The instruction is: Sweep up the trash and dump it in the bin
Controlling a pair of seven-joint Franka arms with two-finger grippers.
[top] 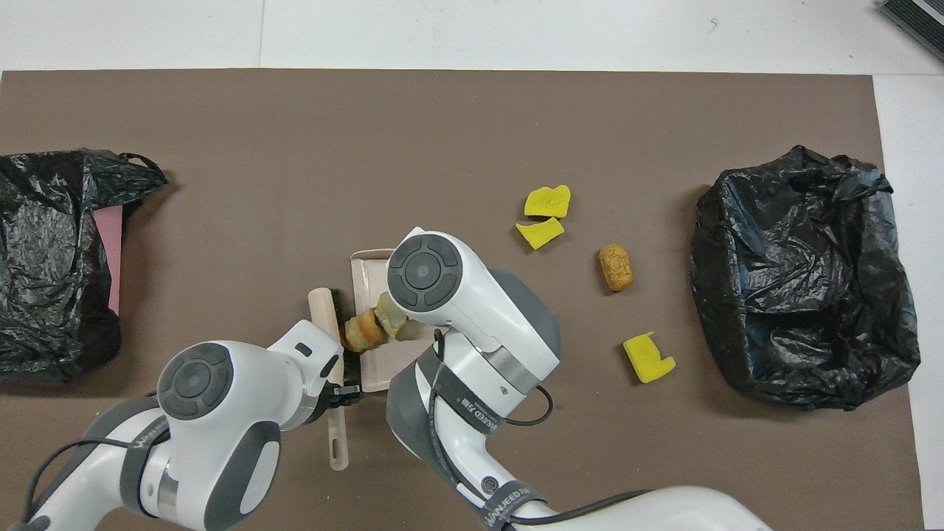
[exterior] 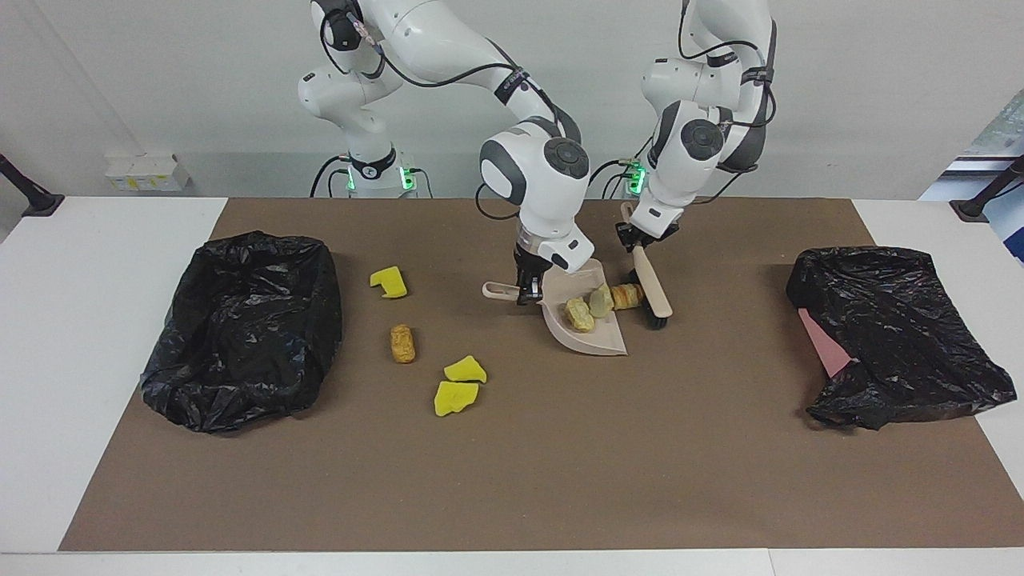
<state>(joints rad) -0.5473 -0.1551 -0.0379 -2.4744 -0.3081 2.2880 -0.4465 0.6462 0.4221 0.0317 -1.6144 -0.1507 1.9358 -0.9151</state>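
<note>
My right gripper [exterior: 524,290] sits just above frame centre in the facing view, jaws clamped on the handle of the beige dustpan [exterior: 588,340], which lies tilted on the brown mat [exterior: 512,480]. My left gripper [exterior: 632,238], right of it, upper centre, has its jaws shut on the handle of the brush [exterior: 654,292]; the bristles press against the pan's open side.

Progress, judged from the layout: the sweep is about half through. Two bread-like lumps [exterior: 588,308] lie in the pan, and the third lump [exterior: 626,295] sits right at the lip, touching the brush, so it is nearly in.

Four scraps remain loose on the mat, left of centre in the facing view:
- one yellow sponge chunk [exterior: 389,282] by itself, upper left of centre;
- the brown nugget [exterior: 402,342] below it;
- two yellow chunks [exterior: 458,386] close together, lower down.

Nothing looks dumped yet. The black-bagged bin [exterior: 244,328] at mid left stands open; I can't see inside it. A second black bag [exterior: 888,336] lies at mid right, something pink poking out.

Left to do: finish the third lump, sweep the four loose scraps, carry the pan to the bin and tip it.
</note>
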